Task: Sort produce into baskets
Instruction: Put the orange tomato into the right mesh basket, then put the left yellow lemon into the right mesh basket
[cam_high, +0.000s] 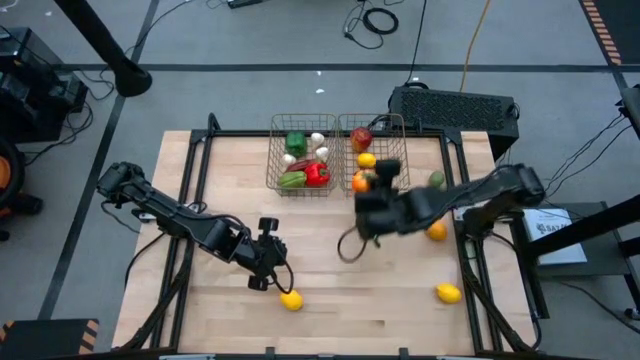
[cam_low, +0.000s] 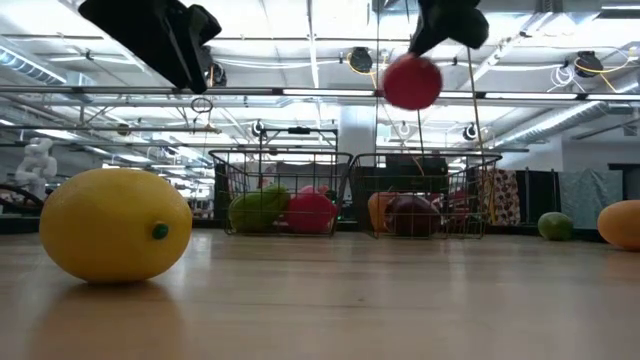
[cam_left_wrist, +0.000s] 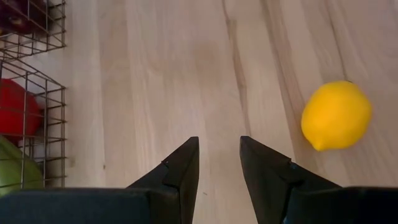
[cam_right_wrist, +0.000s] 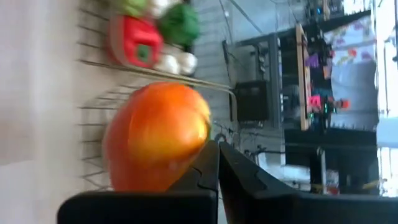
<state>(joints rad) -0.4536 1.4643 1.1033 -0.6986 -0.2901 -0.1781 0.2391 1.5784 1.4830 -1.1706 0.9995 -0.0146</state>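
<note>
My right gripper (cam_right_wrist: 218, 149) is above the near edge of the right wire basket (cam_high: 392, 128), shut, with an orange-red apple (cam_right_wrist: 155, 137) at its fingertips; in the low view the apple (cam_low: 411, 82) is in the air above that basket (cam_low: 425, 160). My left gripper (cam_left_wrist: 219, 152) is open and empty over the table's near left (cam_high: 266, 268), with a yellow lemon (cam_high: 291, 299) beside it on the table. The left basket (cam_high: 275, 150) holds peppers and garlic. The right basket holds a red apple, a lemon and an orange. My right gripper is shut to a thin slit, and the apple's side (cam_right_wrist: 202, 140) meets the tips of its fingers (cam_right_wrist: 205, 168). One finger hides the place of contact, so I cannot tell which part it pinches. The apple is lifted clear and hangs off to one side, below the gripper (cam_low: 448, 22).
An orange (cam_high: 436, 231), a lemon (cam_high: 448, 293) and a green fruit (cam_high: 437, 180) lie on the table's right. A black box (cam_high: 455, 108) stands behind the right basket. A cable loop (cam_high: 350, 245) hangs under my right arm. Bare wood lies between the arms.
</note>
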